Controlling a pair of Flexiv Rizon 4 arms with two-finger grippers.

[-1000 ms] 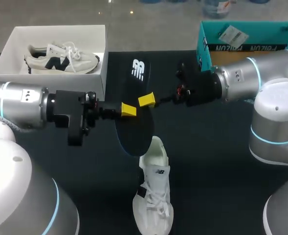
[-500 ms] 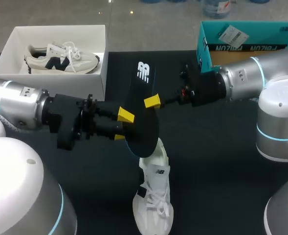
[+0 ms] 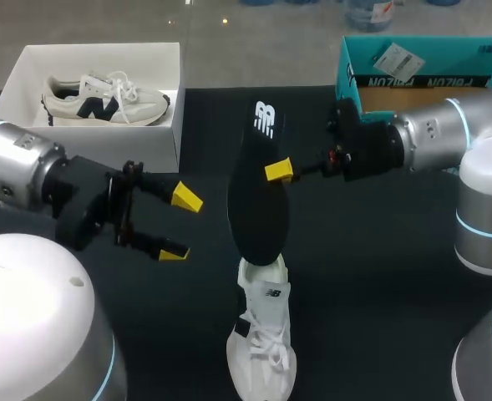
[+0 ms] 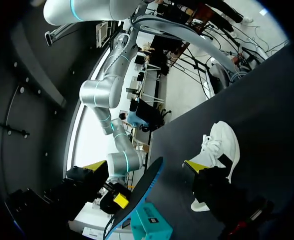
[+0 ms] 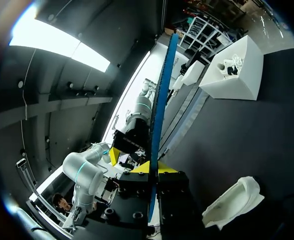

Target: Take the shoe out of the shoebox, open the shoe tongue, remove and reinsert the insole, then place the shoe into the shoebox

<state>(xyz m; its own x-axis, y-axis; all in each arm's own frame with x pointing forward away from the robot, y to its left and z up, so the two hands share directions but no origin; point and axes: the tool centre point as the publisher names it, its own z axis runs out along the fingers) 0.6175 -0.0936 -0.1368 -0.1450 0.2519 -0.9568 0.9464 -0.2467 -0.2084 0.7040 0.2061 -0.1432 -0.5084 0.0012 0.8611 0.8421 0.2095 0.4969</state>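
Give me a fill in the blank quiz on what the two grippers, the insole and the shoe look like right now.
The right gripper holds the insole, whose colour is ____.
The left gripper is ____ and holds nothing.
The white shoe on the table lies ____ the shoebox.
Missing words: black, open, outside.

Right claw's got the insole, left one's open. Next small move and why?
Probably ease the right claw down to feed the insole into the white shoe. The insole is held nearly flat with one end by the shoe's opening, and the open left claw is apart from both.
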